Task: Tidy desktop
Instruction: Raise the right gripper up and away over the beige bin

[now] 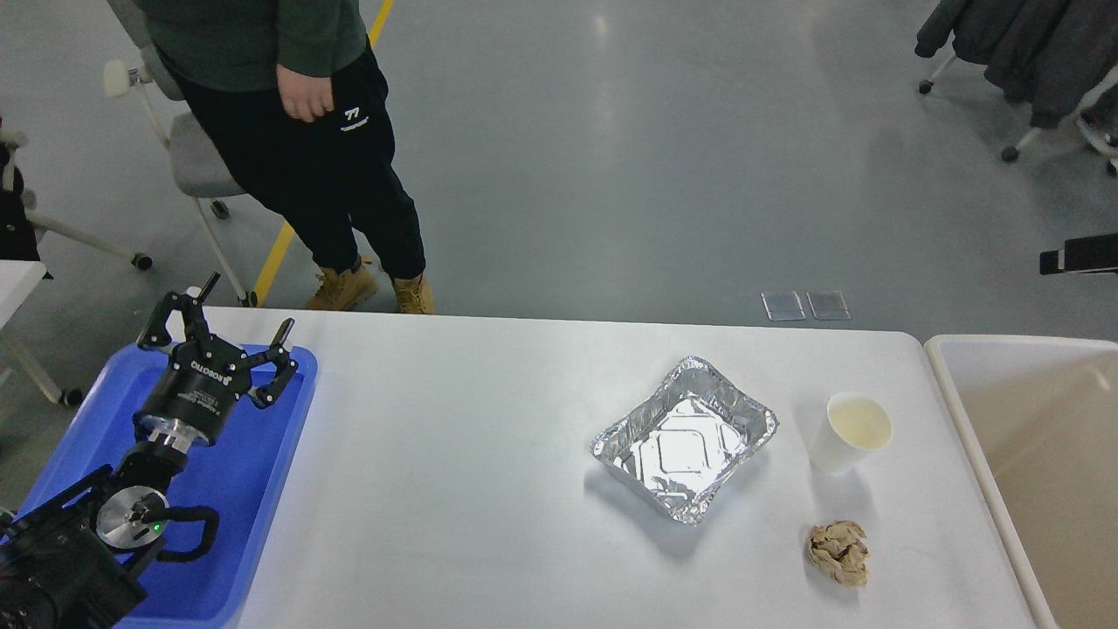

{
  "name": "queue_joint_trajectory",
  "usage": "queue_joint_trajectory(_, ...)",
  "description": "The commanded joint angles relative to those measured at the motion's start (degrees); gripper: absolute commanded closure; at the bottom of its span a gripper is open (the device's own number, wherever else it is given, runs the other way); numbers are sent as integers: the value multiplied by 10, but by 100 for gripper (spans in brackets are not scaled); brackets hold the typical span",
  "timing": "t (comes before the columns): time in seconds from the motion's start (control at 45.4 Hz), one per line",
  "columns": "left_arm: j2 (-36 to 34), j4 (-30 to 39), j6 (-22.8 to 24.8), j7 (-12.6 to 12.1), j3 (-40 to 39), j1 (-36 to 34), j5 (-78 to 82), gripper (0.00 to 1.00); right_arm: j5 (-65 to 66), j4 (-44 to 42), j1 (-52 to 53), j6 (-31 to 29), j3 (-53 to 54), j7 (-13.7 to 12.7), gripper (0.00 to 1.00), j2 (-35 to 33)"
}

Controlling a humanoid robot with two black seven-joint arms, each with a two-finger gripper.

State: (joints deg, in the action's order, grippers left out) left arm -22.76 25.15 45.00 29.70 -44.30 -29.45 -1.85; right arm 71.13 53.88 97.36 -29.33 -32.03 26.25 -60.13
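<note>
The white desktop (454, 454) fills the lower middle of the head view. On its right part sit an empty foil tray (684, 437), a white paper cup (849, 434) standing upright, and a crumpled brown paper ball (838, 551) near the front edge. My left gripper (246, 306) is open and empty, held above the blue plastic tray (249, 489) at the desktop's left end, far from the three items. Only the tip of my right gripper is in view, at the right edge.
A beige rectangular bin (1031, 472) stands against the desktop's right end. A person (297, 131) in dark clothes stands just behind the far left edge, next to a wheeled chair (188, 157). Another chair with dark coats (1022, 52) is at the far right.
</note>
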Motion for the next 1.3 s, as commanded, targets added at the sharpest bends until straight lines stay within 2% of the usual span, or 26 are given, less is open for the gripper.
queue_joint_trajectory(0.0, 0, 0, 0, 0, 0, 0, 0, 1, -47, -21, 160, -7, -225, 3, 0, 131)
queue_joint_trajectory(0.154, 0, 0, 0, 0, 0, 0, 0, 1, -48, -17, 198, -9, -281, 5, 0, 188)
queue_joint_trajectory(0.33, 0, 0, 0, 0, 0, 0, -1, 1, -49, 5, 207, -11, -306, 5, 0, 216)
queue_joint_trajectory(0.55, 0, 0, 0, 0, 0, 1, -1, 1, -50, 75, 223, -54, -305, 4, 0, 207)
queue_joint_trajectory(0.77, 0, 0, 0, 0, 0, 1, -1, 1, -114, 141, 246, -157, -309, 1, 0, 159)
queue_joint_trajectory(1.122, 0, 0, 0, 0, 0, 0, -1, 1, -273, 153, 259, -157, -447, -1, 0, 160)
queue_joint_trajectory(1.276, 0, 0, 0, 0, 0, 1, -1, 1, -301, 156, 258, -157, -461, -2, 0, 163)
